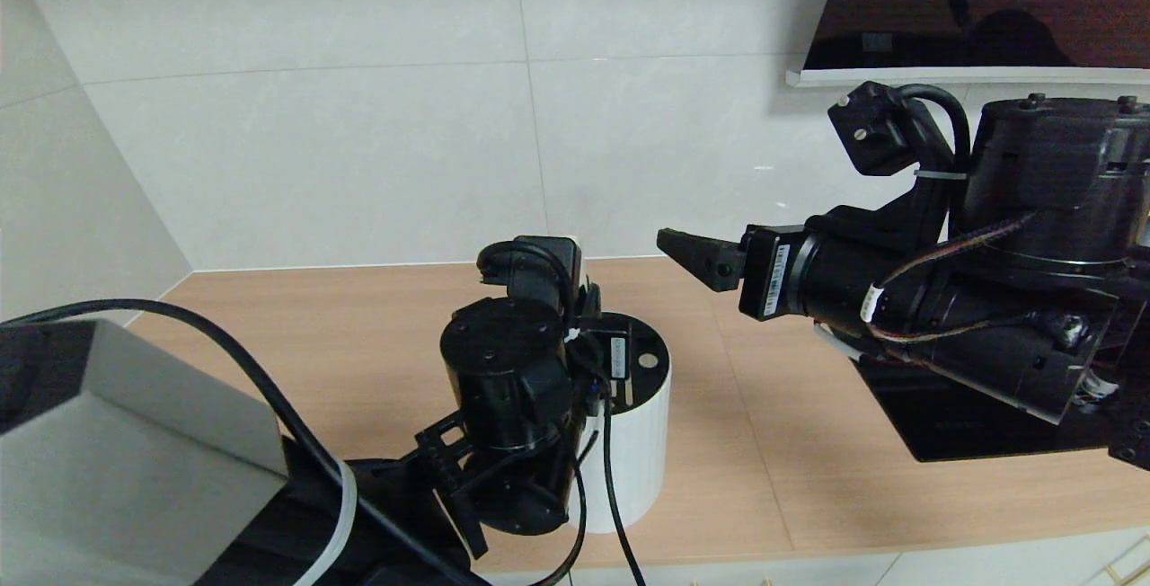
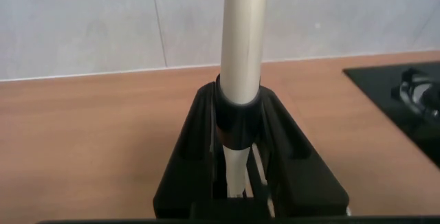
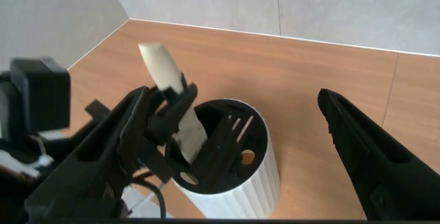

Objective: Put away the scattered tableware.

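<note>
The piece of tableware [image 2: 244, 38] is a long, thin thing with a pale, smooth handle and a black ring low down on it. What kind it is cannot be told, because its working end is hidden. It looks stiff and light, so it should not bend or sag. The smooth round handle could be slippery, and it might slide or turn if it is held too softly. The best place to hold it looks like the handle, close to the black ring.

That is just where the left tool [image 2: 240, 138] has it. The tool's two black fingers are closed tight on the handle from both sides.

The long way of the tableware runs up and down. The handle end points up and the hidden end points down. It is not quite straight; it leans a little. The low end is right at the black slotted top of the white round holder [image 1: 642, 442], and it seems to be partly in a slot. It probably needs to go straight down, since a push to the side could catch on the slot or tip the holder.

The holder stands on the wooden tabletop [image 1: 341, 334]. The right tool [image 3: 232, 97] hangs in the air near the holder, with its fingers spread wide and nothing in them. A black cooktop [image 1: 970, 424] lies on the robot's right side of the tabletop, under the right arm.
</note>
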